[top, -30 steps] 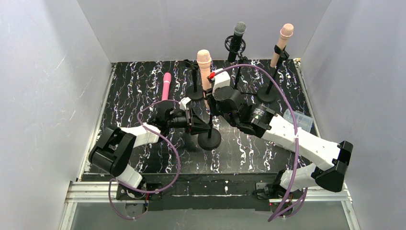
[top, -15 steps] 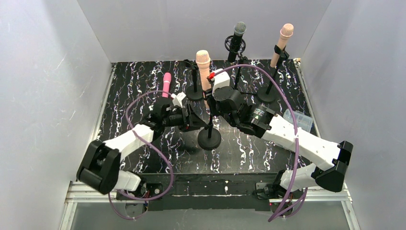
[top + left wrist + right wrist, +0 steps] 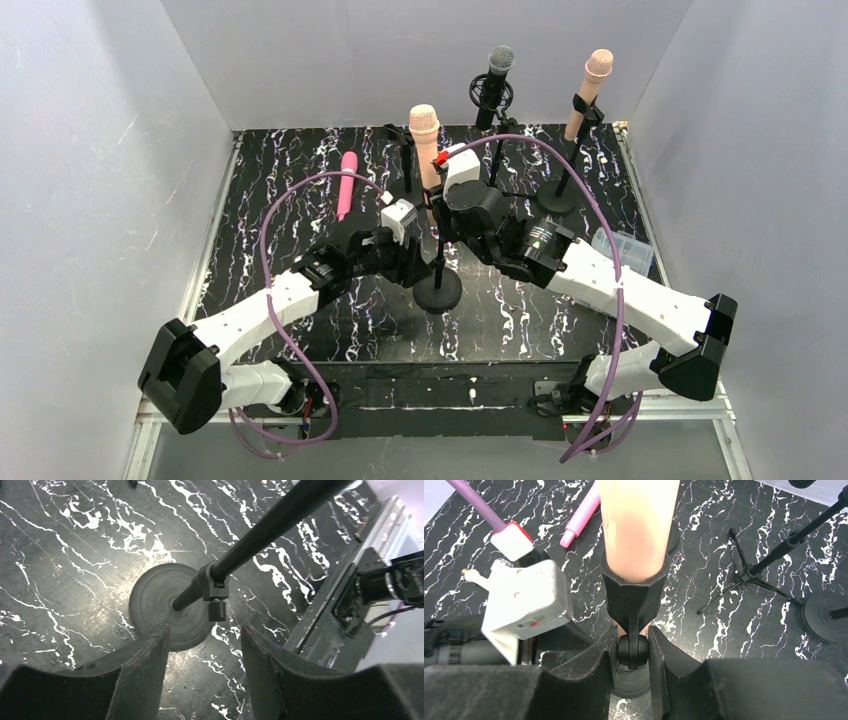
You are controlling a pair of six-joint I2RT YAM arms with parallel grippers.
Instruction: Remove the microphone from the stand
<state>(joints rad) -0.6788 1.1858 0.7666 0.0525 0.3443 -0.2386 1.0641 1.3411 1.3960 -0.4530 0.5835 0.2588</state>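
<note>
Bench: black top with white veining, walled by pale panels on three sides. Right arm: white and black, reaches from the near right corner toward mid-bench; right jaws closed on the stand, pinching the round pivot knuckle just under the clip, one finger on either side. Left arm: white and black, reaches from the near left corner to the same stand; left jaws open, the two fingers spread apart on either side of the stand's pole and not touching it in the wrist view. Purple cable: one loop arches over each arm. Stand: black, round weighted base flat on mid-bench, thin pole rising between the two wrists, a small clamp collar low on the pole. Microphone: peach body with mesh head, upright, its lower end seated in the black clip atop the stand, not yet removed. Black microphone: on its own stand at the back of the bench. Second peach microphone: tilted, on a stand at the back right. Pink microphone: lying flat on the bench, left of centre, apart from every stand. Clear plastic box: at the right edge of the bench, beside the right arm.
</note>
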